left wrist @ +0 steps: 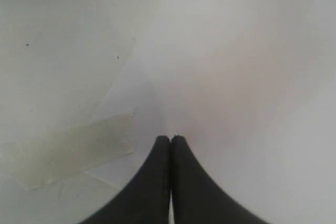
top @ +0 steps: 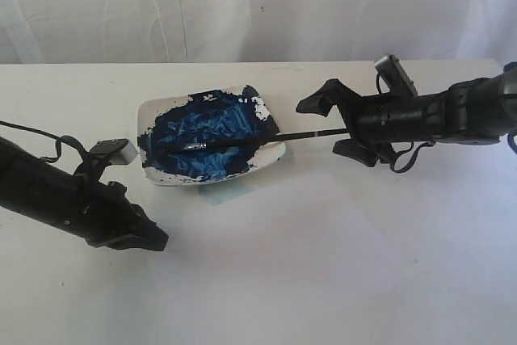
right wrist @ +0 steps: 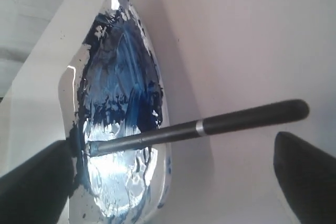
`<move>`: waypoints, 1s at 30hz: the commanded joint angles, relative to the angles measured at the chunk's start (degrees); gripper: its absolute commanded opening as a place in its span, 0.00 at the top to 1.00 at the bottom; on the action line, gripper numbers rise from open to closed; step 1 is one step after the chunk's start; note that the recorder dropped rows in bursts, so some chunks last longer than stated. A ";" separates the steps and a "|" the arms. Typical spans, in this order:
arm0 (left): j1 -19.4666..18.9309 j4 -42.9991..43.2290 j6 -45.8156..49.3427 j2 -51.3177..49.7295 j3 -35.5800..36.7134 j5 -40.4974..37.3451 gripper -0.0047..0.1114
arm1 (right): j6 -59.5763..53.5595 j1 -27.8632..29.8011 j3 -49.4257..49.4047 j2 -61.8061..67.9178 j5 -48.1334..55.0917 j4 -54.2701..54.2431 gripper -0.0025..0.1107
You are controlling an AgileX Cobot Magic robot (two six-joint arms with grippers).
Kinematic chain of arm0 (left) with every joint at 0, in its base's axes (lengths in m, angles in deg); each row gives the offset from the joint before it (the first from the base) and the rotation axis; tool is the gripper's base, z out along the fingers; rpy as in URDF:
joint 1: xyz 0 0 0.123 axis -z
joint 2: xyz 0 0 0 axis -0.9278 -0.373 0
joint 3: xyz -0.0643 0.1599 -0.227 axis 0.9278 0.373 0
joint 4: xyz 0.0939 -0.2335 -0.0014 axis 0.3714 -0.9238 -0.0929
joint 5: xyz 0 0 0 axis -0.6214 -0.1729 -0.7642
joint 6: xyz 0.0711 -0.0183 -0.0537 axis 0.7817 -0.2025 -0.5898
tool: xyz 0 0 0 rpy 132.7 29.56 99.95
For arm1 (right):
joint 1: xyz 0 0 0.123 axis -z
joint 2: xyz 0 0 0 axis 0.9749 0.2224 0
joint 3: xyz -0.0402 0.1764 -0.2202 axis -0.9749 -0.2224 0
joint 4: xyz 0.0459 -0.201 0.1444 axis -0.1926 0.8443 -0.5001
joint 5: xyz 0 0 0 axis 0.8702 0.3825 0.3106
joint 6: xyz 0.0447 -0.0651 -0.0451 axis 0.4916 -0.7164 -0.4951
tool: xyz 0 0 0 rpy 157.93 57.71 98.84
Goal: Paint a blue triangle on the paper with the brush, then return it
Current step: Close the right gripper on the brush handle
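The thin black brush (top: 242,141) lies across the white dish (top: 152,112), which is smeared with dark blue paint. Its tip rests at the dish's left rim and its handle sticks out to the right. My right gripper (top: 336,125) is open, with one finger on each side of the handle end and neither touching it. In the right wrist view the brush (right wrist: 236,119) and its silver band cross between the spread fingers above the dish (right wrist: 71,77). My left gripper (top: 153,240) is shut and empty, low over the paper (left wrist: 236,77). The blue triangle is out of view.
A strip of clear tape (left wrist: 68,156) holds down a corner of the paper near the left gripper. A small pale-blue scrap (top: 222,194) peeks out from under the dish's front edge. A white curtain (top: 242,6) hangs behind the table.
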 commanded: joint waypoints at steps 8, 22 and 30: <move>0.33 -0.40 0.19 0.20 0.31 -0.75 0.96 | 7.54 -1.45 1.62 0.40 -5.63 0.08 0.13; 0.33 -0.40 0.19 0.20 0.31 -0.88 0.96 | 13.10 -7.03 3.91 2.50 -14.03 0.08 0.14; 0.33 -0.40 0.19 0.20 0.31 -0.76 0.96 | 10.79 -7.03 5.71 3.05 -14.96 0.08 0.15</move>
